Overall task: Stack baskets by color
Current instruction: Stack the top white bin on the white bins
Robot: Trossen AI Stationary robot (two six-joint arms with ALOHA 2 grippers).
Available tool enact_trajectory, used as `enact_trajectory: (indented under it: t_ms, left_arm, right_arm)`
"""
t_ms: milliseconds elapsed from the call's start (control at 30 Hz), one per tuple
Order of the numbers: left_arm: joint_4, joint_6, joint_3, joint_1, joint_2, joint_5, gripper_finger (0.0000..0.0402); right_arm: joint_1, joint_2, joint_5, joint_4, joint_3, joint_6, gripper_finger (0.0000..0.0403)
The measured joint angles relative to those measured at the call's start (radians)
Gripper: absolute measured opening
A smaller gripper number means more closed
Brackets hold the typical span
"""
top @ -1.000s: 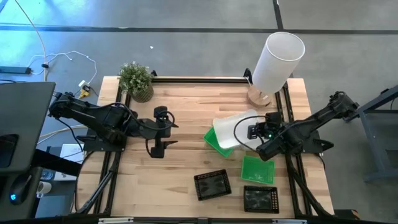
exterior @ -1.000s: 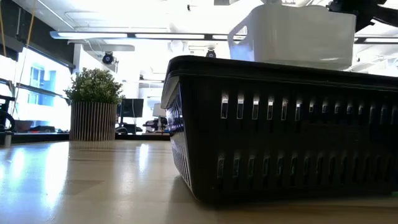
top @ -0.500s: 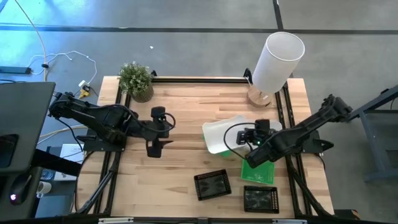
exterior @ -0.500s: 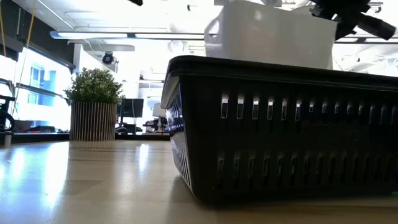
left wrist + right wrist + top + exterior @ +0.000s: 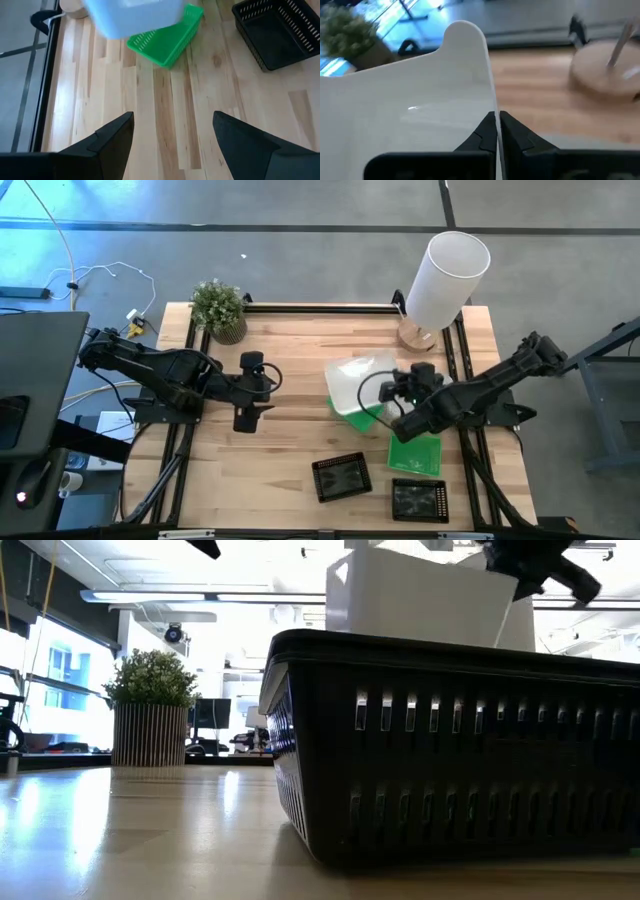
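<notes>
My right gripper (image 5: pixel 400 395) is shut on a white basket (image 5: pixel 358 383) and holds it in the air over a green basket (image 5: pixel 356 418) that rests on the table right of centre. The left wrist view shows the same white basket (image 5: pixel 135 15) above that green basket (image 5: pixel 167 37). A second green basket (image 5: pixel 415 452) lies flat near the right arm. Two black baskets (image 5: pixel 342 477) (image 5: pixel 420 500) sit by the near edge. My left gripper (image 5: pixel 245 395) hangs open over the table's left half, away from every basket. My right gripper pinches one wall of the white basket at its rim (image 5: pixel 491 106), one finger (image 5: pixel 479 136) on each face of the wall. The fingers come from the table's right side, slanting down. The basket is lifted clear and tilted, above the green basket.
A tall white cylinder (image 5: pixel 445 275) on a round wooden base stands at the far right. A small potted plant (image 5: pixel 220 310) stands at the far left corner. In the low view a black basket (image 5: pixel 450 750) fills the foreground. Bare wood lies between the two arms.
My right gripper has carried the white basket toward the table's left, turning and tilting it; it stays clear of the table. My left gripper has tipped a little further downward.
</notes>
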Motion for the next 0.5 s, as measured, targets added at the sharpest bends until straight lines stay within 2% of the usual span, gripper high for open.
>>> enact_trajectory:
  t_ms: [367,500]
  left_arm:
    - [0.0,0.0,0.0,0.0,0.0,0.0,0.0258]
    - [0.0,0.0,0.0,0.0,0.0,0.0,0.0258]
  right_arm:
    - [-0.31,0.002,0.004,-0.001,0.0,-0.192,0.0]
    - [-0.423,0.002,-0.03,0.067,0.0,-0.29,0.0]
